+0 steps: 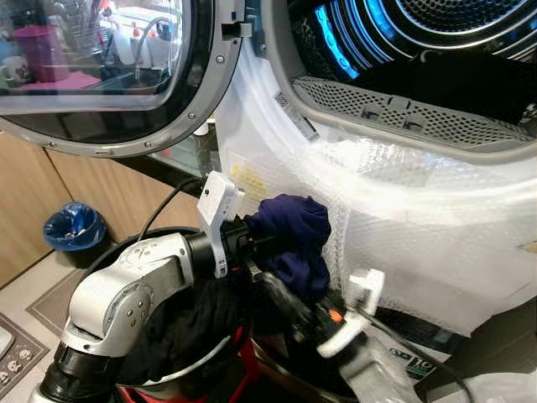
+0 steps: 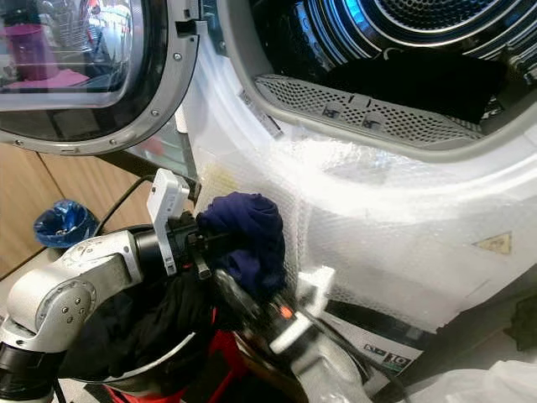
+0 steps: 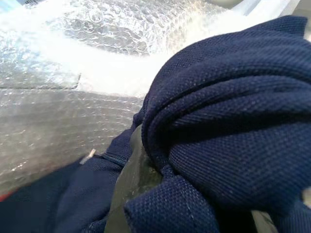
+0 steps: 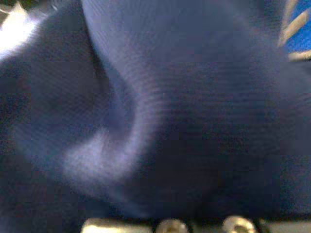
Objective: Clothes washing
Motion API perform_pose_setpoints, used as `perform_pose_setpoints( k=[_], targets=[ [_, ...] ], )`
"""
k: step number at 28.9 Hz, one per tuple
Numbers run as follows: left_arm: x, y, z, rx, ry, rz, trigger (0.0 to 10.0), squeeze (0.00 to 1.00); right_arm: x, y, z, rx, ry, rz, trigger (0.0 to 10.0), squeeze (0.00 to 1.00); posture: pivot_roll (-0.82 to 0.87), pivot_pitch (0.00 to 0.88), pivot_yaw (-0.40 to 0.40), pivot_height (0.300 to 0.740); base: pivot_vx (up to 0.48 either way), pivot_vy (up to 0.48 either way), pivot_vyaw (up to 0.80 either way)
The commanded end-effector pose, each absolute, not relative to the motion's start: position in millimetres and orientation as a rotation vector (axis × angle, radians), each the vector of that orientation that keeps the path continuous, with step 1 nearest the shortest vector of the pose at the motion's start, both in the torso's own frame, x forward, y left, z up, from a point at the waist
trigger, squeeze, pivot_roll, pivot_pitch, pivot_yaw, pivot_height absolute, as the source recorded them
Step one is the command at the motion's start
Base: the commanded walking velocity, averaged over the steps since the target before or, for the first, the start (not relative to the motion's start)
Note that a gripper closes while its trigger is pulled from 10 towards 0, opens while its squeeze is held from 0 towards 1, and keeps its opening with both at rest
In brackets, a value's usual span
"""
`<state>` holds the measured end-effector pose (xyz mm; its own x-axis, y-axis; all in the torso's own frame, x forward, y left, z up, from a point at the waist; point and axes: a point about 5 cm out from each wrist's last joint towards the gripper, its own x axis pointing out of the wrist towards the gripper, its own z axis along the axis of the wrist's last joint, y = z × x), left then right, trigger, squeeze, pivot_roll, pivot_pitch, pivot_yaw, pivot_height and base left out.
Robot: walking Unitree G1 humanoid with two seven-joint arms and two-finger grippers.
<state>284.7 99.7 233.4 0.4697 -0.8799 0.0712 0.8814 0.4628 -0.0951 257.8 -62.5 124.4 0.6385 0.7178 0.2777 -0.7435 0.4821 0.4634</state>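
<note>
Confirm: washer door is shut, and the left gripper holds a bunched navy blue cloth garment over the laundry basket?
Not quite. The round glass washer door is swung open, as the left eye view shows, with the drum exposed. The rest holds: the left gripper holds the bunched navy blue cloth garment above the laundry basket.

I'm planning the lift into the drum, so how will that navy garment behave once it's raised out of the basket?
Probably floppy: the navy garment is bunched in soft folds around the left gripper. Its knit weave looks grippy rather than slippery. A loose part hangs toward the basket, so it may trail and snag.
</note>
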Motion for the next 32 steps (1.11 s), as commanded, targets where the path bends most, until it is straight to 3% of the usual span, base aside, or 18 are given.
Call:
perform_pose_setpoints(
  k=[1, 6, 11, 19, 25, 29, 30, 31, 32],
  targets=[
    [285, 94, 240, -0.106, -0.028, -1.112, 0.0, 0.0, 259, -53, 120, 0.516, -0.018, 0.87, 10.0, 0.0, -0.02, 0.084, 0.02, 0.74, 0.0, 0.0, 0.0],
    [285, 93, 239, -0.11, -0.027, -1.109, 0.0, 0.0, 263, -49, 119, 0.49, -0.023, 0.805, 10.0, 0.0, -0.02, 0.084, 0.02, 0.74, 0.0, 0.0, 0.0],
    [285, 89, 236, -0.121, -0.02, -1.103, 0.0, 0.0, 286, -65, 117, 0.541, -0.032, 0.525, 10.0, 0.0, -0.02, 0.084, 0.02, 0.74, 0.0, 0.0, 0.0],
    [282, 84, 234, -0.148, -0.013, -1.111, 0.0, 0.0, 292, -67, 124, 0.55, -0.062, 0.478, 10.0, 0.0, -0.02, 0.084, 0.019, 0.74, 0.0, 0.0, 0.0],
    [278, 78, 231, -0.171, -0.005, -1.13, 0.0, 0.0, 287, -59, 139, 0.78, -0.11, 0.598, 10.0, 0.0, -0.01, 0.084, 0.017, 0.74, 0.0, 0.0, 0.0],
    [277, 78, 231, -0.173, -0.004, -1.128, 0.0, 0.0, 283, -58, 142, 0.803, -0.12, 0.651, 10.0, 0.0, -0.01, 0.085, 0.017, 0.74, 0.0, 0.0, 0.0],
    [277, 78, 231, -0.173, -0.003, -1.128, 0.0, 0.0, 282, -58, 143, 0.814, -0.122, 0.66, 5.1, 0.0, -0.01, 0.085, 0.016, 0.74, 0.0, 0.0, 0.0],
    [277, 78, 231, -0.173, -0.003, -1.128, 0.0, 0.0, 281, -58, 143, 0.822, -0.124, 0.665, 5.1, 0.0, -0.01, 0.085, 0.016, 0.74, 0.0, 0.0, 0.0],
    [277, 79, 230, -0.172, -0.002, -1.127, 0.0, 0.0, 281, -59, 143, 0.833, -0.124, 0.666, 0.0, 0.0, -0.01, 0.085, 0.016, 0.74, 0.0, 0.0, 0.0]
  ],
)
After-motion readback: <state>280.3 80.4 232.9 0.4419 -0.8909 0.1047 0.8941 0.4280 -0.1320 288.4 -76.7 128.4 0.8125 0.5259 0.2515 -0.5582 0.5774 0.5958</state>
